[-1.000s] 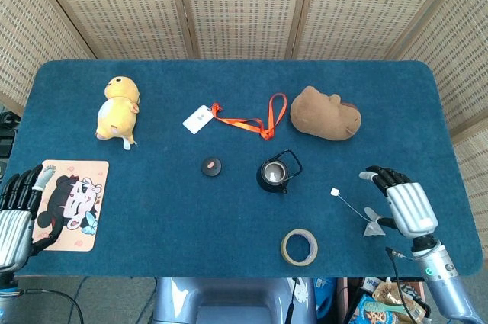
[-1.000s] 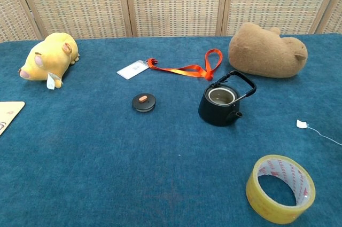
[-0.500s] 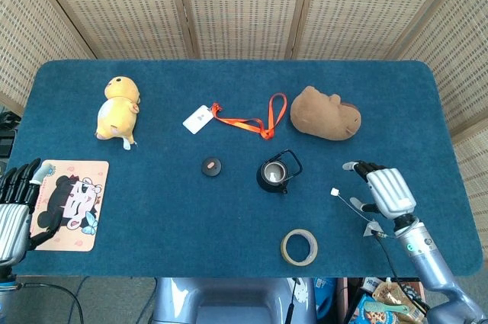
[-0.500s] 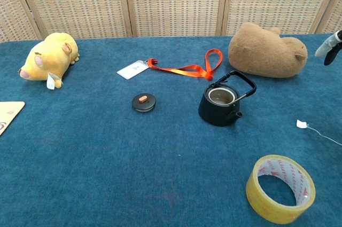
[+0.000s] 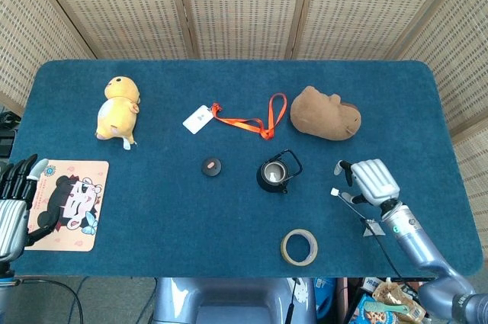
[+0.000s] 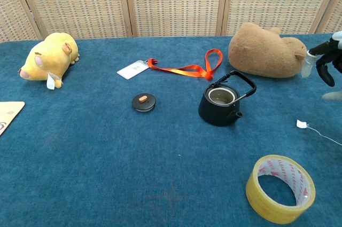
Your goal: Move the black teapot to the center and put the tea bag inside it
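lidless black teapot [image 6: 219,106], handle tilted

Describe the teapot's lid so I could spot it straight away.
Start at the black teapot in the middle of the blue table. To its left, apart from it, lies the lid: a small flat black disc with an orange knob, unlike anything near it.

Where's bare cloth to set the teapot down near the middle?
Bare cloth lies in front of the lid and black teapot, left of the tape roll. Right of the teapot is crowded: tea bag, its string, and the right hand.
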Tool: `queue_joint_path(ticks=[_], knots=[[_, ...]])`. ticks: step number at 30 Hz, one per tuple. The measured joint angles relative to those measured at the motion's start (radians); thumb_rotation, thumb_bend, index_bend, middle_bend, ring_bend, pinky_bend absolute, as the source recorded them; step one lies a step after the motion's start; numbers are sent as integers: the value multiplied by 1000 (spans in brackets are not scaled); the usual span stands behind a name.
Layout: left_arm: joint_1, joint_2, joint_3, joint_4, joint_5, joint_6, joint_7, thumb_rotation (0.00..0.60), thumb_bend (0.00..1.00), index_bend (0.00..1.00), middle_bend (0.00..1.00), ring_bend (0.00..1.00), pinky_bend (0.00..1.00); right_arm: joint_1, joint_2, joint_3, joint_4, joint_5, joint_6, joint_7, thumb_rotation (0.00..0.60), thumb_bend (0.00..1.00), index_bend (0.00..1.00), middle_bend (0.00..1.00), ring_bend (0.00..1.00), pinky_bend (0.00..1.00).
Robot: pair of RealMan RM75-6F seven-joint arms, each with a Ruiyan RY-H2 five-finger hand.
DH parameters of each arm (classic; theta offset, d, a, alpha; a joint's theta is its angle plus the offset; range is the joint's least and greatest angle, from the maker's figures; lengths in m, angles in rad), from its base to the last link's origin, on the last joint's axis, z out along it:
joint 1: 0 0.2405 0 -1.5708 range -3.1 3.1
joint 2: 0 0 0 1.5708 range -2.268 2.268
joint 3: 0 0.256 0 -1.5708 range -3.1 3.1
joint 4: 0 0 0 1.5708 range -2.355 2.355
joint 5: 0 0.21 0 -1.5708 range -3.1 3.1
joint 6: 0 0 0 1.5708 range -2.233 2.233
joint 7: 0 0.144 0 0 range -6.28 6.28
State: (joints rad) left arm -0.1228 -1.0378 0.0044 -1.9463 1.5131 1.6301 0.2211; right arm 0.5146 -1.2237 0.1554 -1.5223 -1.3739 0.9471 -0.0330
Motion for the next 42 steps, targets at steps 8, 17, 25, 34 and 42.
queue_joint_path(ticks=[8, 17, 25, 34, 42], knots=[[-3, 1, -20, -15, 4, -23, 20, 600, 419, 0, 0, 0, 0, 42, -48, -6, 64, 56, -65, -33, 600, 394, 541, 810, 905, 989], [-1, -2, -34, -22, 7, -33, 31, 600, 419, 0, 0, 0, 0, 60, -79, -14, 99, 139, -106, -85, 600, 405, 541, 812, 906, 990], [1, 1, -40, -26, 10, -51, 33, 600, 419, 0, 0, 0, 0, 70, -126, -30, 148, 209, -121, -148, 600, 412, 541, 812, 906, 989], [9, 4, -44, -22, 5, -62, 21, 600, 418, 0, 0, 0, 0, 82, -172, -41, 193, 241, -124, -194, 600, 414, 541, 814, 906, 990], [13, 2, -47, -15, 4, -69, 15, 600, 418, 0, 0, 0, 0, 102, -196, -43, 196, 279, -135, -248, 600, 414, 541, 814, 906, 989]])
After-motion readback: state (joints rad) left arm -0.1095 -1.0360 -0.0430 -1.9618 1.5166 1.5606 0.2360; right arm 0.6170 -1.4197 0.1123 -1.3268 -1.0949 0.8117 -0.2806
